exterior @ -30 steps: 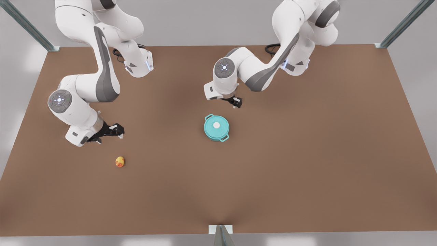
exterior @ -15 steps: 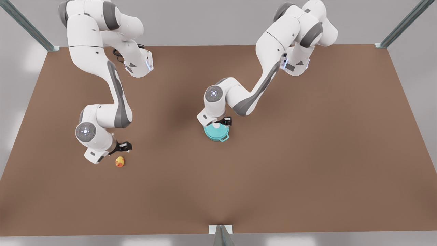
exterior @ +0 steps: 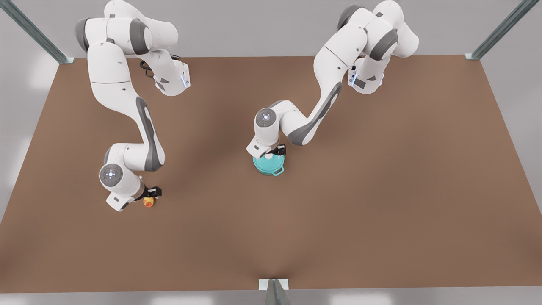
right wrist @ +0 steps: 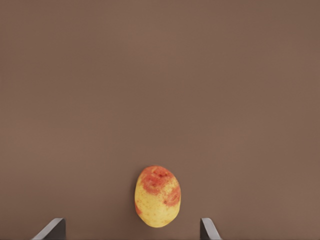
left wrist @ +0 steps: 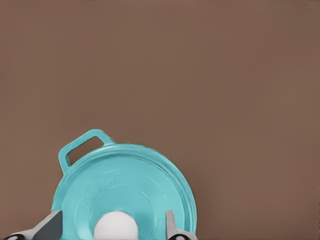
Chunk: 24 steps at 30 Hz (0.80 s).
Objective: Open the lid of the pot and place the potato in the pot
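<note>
The teal pot [exterior: 272,169] stands mid-table with its lid [left wrist: 131,186] on, and one loop handle [left wrist: 82,148] sticks out. My left gripper [exterior: 274,152] hangs right over the lid. It is open, with its fingers [left wrist: 171,226] on either side of the white knob [left wrist: 116,226] and a gap on both sides. The yellow potato [right wrist: 157,197] with orange-red patches lies on the table at the front view's left [exterior: 148,203]. My right gripper [exterior: 150,193] hovers just above it, open, its fingertips [right wrist: 207,229] wide apart on either side of the potato.
The brown table [exterior: 381,190] stretches bare around both objects. Metal frame posts [exterior: 274,291] stand at the front edge and back corners. Both arm bases sit at the back edge.
My right gripper came down and forward until it sat over the potato. My left gripper moved from behind the pot onto the lid knob and has settled there.
</note>
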Motion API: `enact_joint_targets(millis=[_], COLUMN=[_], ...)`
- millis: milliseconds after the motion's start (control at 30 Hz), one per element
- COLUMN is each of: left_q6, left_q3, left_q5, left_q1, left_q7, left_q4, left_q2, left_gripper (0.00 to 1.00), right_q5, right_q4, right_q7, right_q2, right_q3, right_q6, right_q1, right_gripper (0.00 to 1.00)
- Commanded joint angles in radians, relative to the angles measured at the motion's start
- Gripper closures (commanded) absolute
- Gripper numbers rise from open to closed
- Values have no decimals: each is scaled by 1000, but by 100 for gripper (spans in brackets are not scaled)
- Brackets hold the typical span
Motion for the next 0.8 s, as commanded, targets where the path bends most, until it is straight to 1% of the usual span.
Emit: enact_joint_targets(millis=[0,167,267,300,333,367,400,433,467,567,600,633,667,700,767], left_q6=[41,44,41,41,39,35,32,30,25,-1,-8,-106,-148,-148,-137], left_q3=[1,1,0,1,1,1,1,1,1,1,30,46,46,46,47], left_q5=[3,5,22,22,22,23,23,23,23,26,25,25,25,26,29], left_q1=[-1,-4,-4,-4,-4,-6,-6,-6,-6,-3,2,28,78,129,284], left_q7=[-160,-166,-168,-169,-169,-169,-168,-166,-163,-142,-82,30,151,300,661], left_q4=[-15,-32,-44,-44,-44,-44,-44,-44,-42,-30,-29,27,51,50,51], left_q2=[2,2,2,0,0,0,-3,-4,-6,-11,-26,-24,-24,-23,-15], left_gripper=[0,0,1,26,42,52,56,66,70,72,72,72,72,72,72], right_q5=[4,4,57,63,71,83,88,88,88,88,88,88,89,89,94], right_q4=[1,3,3,3,3,6,9,15,15,18,23,23,23,23,20], right_q7=[-44,-73,-137,-137,-137,-137,-137,-137,-139,-139,-145,-148,-153,-154,-162], right_q2=[21,62,87,91,93,97,99,104,113,114,119,120,121,121,122], right_q3=[1,6,16,18,18,26,27,27,27,27,27,27,27,27,27], right_q6=[60,103,136,138,139,139,139,142,182,182,184,195,196,196,196], right_q1=[-8,-37,-53,-57,-57,-57,-57,-57,-57,-57,-57,-57,-57,-57,-59], right_gripper=[0,0,0,0,0,0,0,0,0,0,0,0,0,0,0])
